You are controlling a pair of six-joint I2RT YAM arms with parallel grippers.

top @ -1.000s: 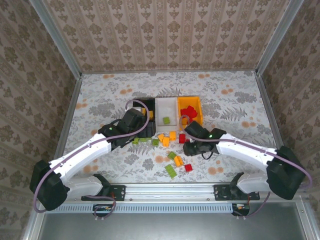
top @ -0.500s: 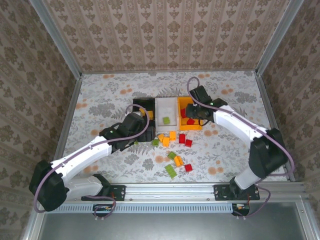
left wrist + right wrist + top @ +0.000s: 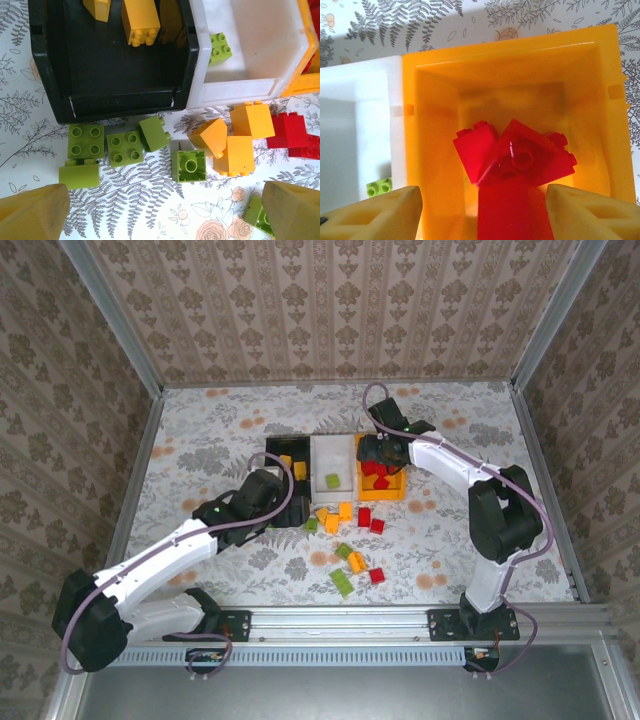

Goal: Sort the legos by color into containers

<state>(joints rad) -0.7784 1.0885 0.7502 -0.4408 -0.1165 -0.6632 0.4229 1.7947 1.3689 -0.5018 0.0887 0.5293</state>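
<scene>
In the top external view, the three containers stand in a touching row at mid-tabletop (image 3: 200,430): the black bin (image 3: 275,448), the white bin (image 3: 335,452) and the orange bin (image 3: 381,494). They are set close together, so each colour has a drop place just behind the loose legos (image 3: 345,530) scattered in front. The right end effector (image 3: 372,452) is held above the orange bin, where red is collected. The left end effector (image 3: 272,508) is held low at the black bin's near wall.

In the left wrist view, the left end effector (image 3: 162,212) is spread wide and nothing is held. It is judged to be poised for a pick among the green blocks (image 3: 107,147), which lie on the tabletop just outside the black bin. Orange-yellow blocks (image 3: 141,22) are lodged in that bin, and a lone green piece (image 3: 220,47) lies in the white bin, so the colour rule can be read from the contents.

In the right wrist view, the right end effector (image 3: 482,205) is parted, with a clear gap left beside the red piece below it, so no grip is made out. The red blocks (image 3: 515,155) are heaped inside the orange bin, and the pose is judged to suit a release there.
</scene>
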